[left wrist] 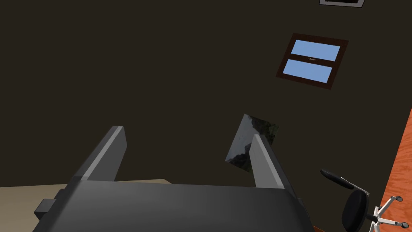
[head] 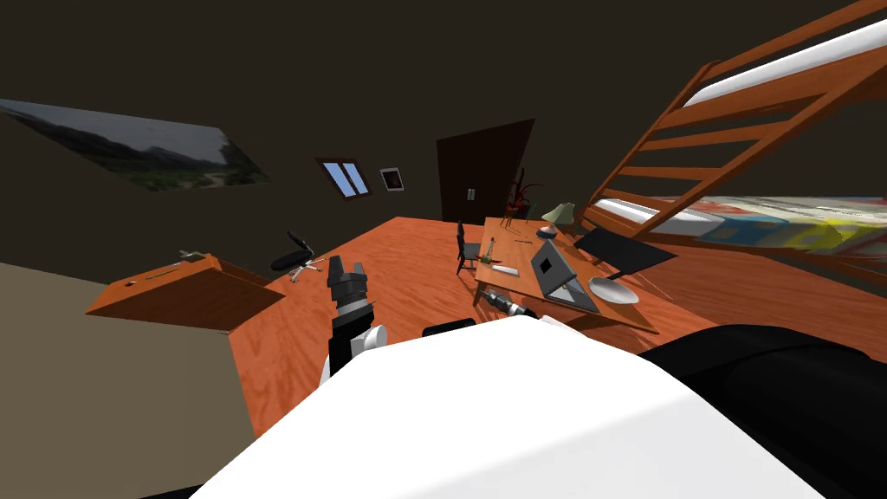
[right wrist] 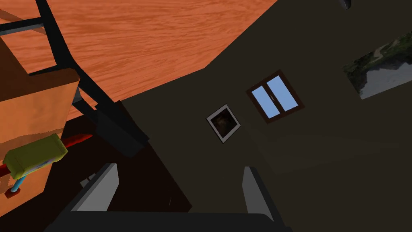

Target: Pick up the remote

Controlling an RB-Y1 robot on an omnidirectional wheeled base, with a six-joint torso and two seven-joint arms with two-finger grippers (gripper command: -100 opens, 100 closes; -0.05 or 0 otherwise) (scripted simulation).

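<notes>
A long wooden desk [head: 511, 281] stands ahead to the right. On its near half lies a small light grey flat bar [head: 505, 269], which may be the remote; I cannot tell for sure. My right gripper [head: 495, 300] hovers at the desk's near left corner. In the right wrist view this gripper [right wrist: 179, 189] is open and holds nothing. The desk's orange side [right wrist: 36, 104] and a yellow-green object [right wrist: 34, 155] lie beside one finger. My left gripper [head: 345, 270] is raised over the floor to the left; its wrist view shows that gripper [left wrist: 185, 159] open and holding nothing.
The desk also carries a laptop [head: 559, 277], a white plate [head: 612, 290], a lamp [head: 559, 217] and a green bottle-like thing [head: 489, 251]. A small black chair [head: 468, 247] stands at its left side. A low wooden cabinet [head: 186, 290], an office chair [head: 294, 251] and a bunk bed [head: 762, 156] surround it.
</notes>
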